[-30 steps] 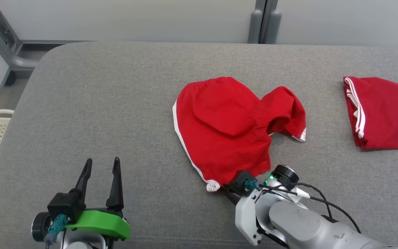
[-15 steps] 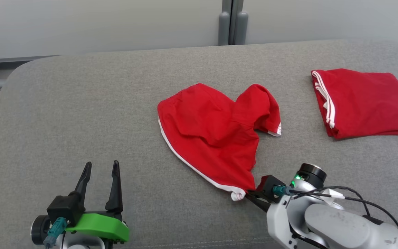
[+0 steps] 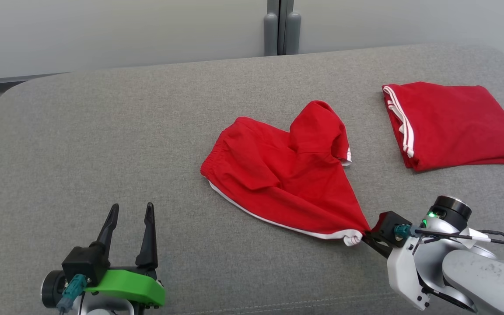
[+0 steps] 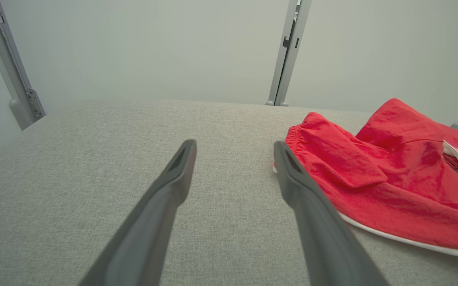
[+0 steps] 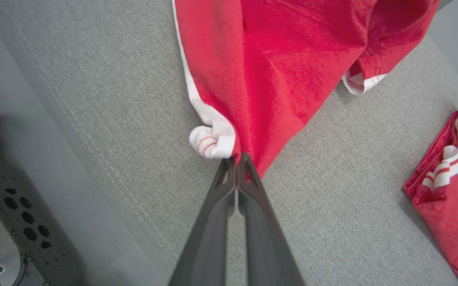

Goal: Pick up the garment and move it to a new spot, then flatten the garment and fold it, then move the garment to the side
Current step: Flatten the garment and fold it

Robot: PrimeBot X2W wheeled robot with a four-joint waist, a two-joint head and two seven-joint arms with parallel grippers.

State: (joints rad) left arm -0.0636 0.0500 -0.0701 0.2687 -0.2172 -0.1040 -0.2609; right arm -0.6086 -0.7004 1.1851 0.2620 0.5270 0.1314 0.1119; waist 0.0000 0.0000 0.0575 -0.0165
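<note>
The garment [image 3: 287,175] is a pair of red shorts with white trim, crumpled on the grey cushion [image 3: 103,153] near its middle. My right gripper [image 3: 364,238] is shut on the shorts' near white-trimmed corner, and the cloth stretches taut from there. In the right wrist view the fingertips [image 5: 236,161] pinch the red cloth [image 5: 276,71] beside a rolled white hem. My left gripper [image 3: 130,213] stands open over bare cushion at the lower left, well clear of the shorts. In the left wrist view the shorts [image 4: 372,174] lie to the right of its spread fingers [image 4: 179,167].
A second red garment [image 3: 449,124], folded, with white stripes, lies at the right end of the cushion and also appears as a folded pile [image 5: 451,186] in the right wrist view. A pale wall with a grey post [image 3: 280,26] stands behind. The cushion's front edge is close to both grippers.
The camera has swung right. My right gripper has dragged the held corner to the right, stretching the shorts out along the cushion toward the folded garment. The left gripper has stayed open and still.
</note>
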